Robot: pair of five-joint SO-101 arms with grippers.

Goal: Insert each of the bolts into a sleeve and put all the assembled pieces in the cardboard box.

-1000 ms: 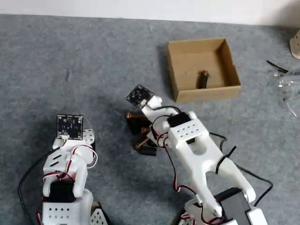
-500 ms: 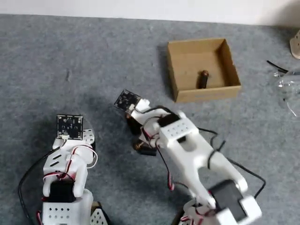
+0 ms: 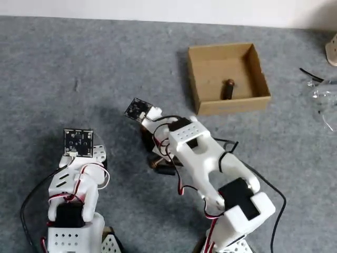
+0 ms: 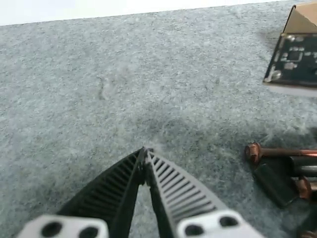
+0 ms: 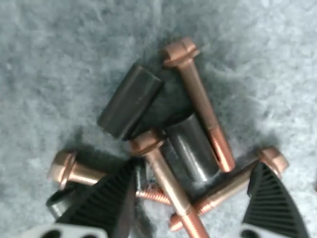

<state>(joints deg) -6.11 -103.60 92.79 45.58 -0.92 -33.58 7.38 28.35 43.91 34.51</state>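
Note:
Several copper bolts and black sleeves lie in a loose pile (image 3: 158, 153) on the grey carpet. My right gripper (image 5: 195, 167) hangs open just above that pile, one finger (image 5: 106, 203) on either side. Between the jaws lie a bolt (image 5: 168, 178) and a black sleeve (image 5: 190, 148). Another sleeve (image 5: 130, 101) and a bolt (image 5: 195, 94) lie just past them. The cardboard box (image 3: 202, 108) stands farther back on the right, holding one assembled piece (image 3: 229, 89). My left gripper (image 4: 144, 153) rests shut and empty over bare carpet, left of the pile, with a bolt (image 4: 277, 151) off to its side.
The right arm's body (image 3: 210, 163) covers part of the pile from above. Wires and clear clutter (image 3: 318, 87) lie at the far right edge. Open carpet stretches across the back left and between the pile and the box.
The right arm has swung leftward over the pile, its wrist camera shifting left. The left arm has kept still.

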